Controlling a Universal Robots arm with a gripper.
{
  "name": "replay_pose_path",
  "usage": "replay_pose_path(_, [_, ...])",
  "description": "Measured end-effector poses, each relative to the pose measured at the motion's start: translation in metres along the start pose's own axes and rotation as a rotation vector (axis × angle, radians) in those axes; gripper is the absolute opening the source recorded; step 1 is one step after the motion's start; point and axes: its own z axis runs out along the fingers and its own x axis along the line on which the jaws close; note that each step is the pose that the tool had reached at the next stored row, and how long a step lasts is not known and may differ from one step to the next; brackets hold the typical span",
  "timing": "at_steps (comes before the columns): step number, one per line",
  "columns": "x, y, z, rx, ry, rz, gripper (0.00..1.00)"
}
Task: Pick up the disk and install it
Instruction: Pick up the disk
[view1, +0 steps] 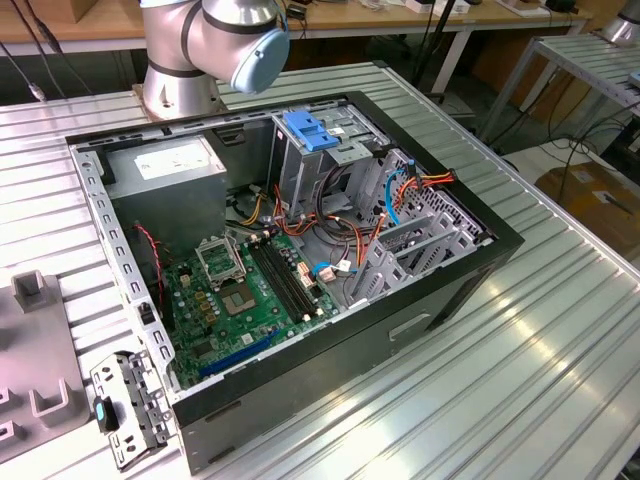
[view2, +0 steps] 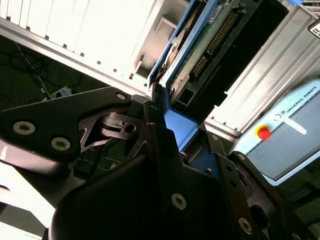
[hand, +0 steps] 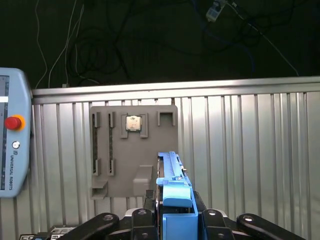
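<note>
Between my fingers (view2: 159, 132), clamped on its blue carrier (hand: 176, 197), the disk (hand: 171, 172) hangs edge-on, probably for sliding home; exterior view: open case (view1: 300, 250) at five o'clock from my arm base (view1: 175, 70).

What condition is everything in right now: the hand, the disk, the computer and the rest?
hand: shut on the disk.
disk: gripped at its blue-edged end, not yet installed.
computer case: lying on its side, panel off, insides exposed.
grey tray: one processor chip seated in it.
</note>
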Motion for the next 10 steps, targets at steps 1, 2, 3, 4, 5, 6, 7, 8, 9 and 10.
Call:
replay_pose_path(1, [-0.0002, -0.0032, 0.0, 0.0, 0.0, 0.0, 0.37])
replay_pose_path(2, [-0.0003, -0.0046, 0.0, 0.0, 0.0, 0.0, 0.37])
replay_pose_path(3, [-0.0003, -0.0064, 0.0, 0.0, 0.0, 0.0, 0.37])
replay_pose_path(4, [-0.0005, -0.0098, 0.0, 0.0, 0.0, 0.0, 0.37])
replay_pose_path(5, [-0.0006, -0.0124, 0.0, -0.0001, 0.0, 0.0, 0.37])
replay_pose_path(6, [-0.0008, -0.0155, 0.0, 0.0, 0.0, 0.0, 0.37])
replay_pose_path(7, [-0.0009, -0.0181, 0.0, 0.0, 0.0, 0.0, 0.37])
replay_pose_path(8, [-0.001, -0.0198, 0.0, 0.0, 0.0, 0.0, 0.37])
replay_pose_path(9, [-0.0011, -0.022, -0.0001, -0.0001, 0.0, 0.0, 0.37])
replay_pose_path(10, [-0.0012, -0.024, 0.0, 0.0, 0.0, 0.0, 0.37])
